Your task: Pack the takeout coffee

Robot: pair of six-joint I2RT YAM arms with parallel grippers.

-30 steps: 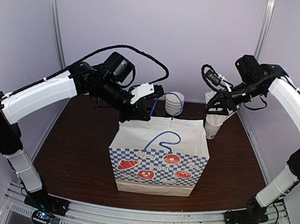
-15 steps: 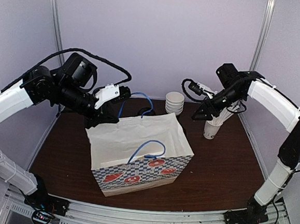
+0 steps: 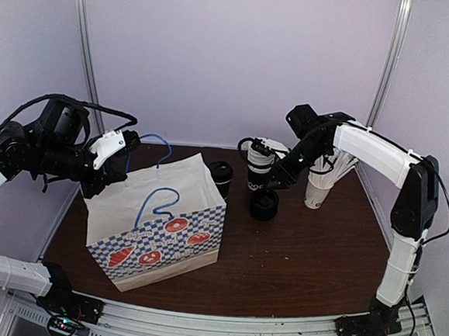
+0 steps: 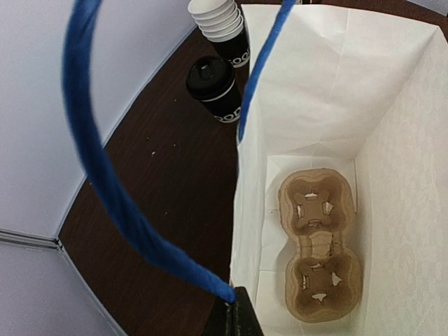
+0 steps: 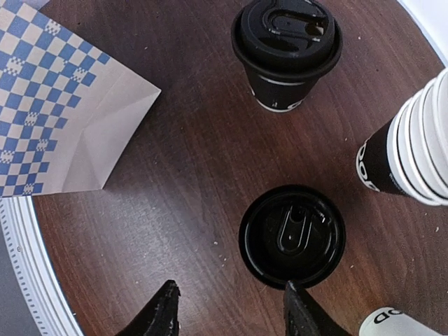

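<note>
Your white paper bag [image 3: 124, 207], blue-checkered below, is held by its blue rope handle [image 4: 105, 175] in your clenched left gripper [image 3: 128, 141]. The black, round-lidded takeout coffee [image 5: 287, 42] stands on the dark table [image 3: 319, 245] just beside the bag; your right gripper [image 5: 231, 309] is spread, empty.

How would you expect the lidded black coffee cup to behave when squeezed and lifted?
The takeout coffee looks like paper, so its wall would probably dent under a hard squeeze. It tapers toward the base, so a sideways push may tip it. The lid hides its contents, so its weight is uncertain.
</note>
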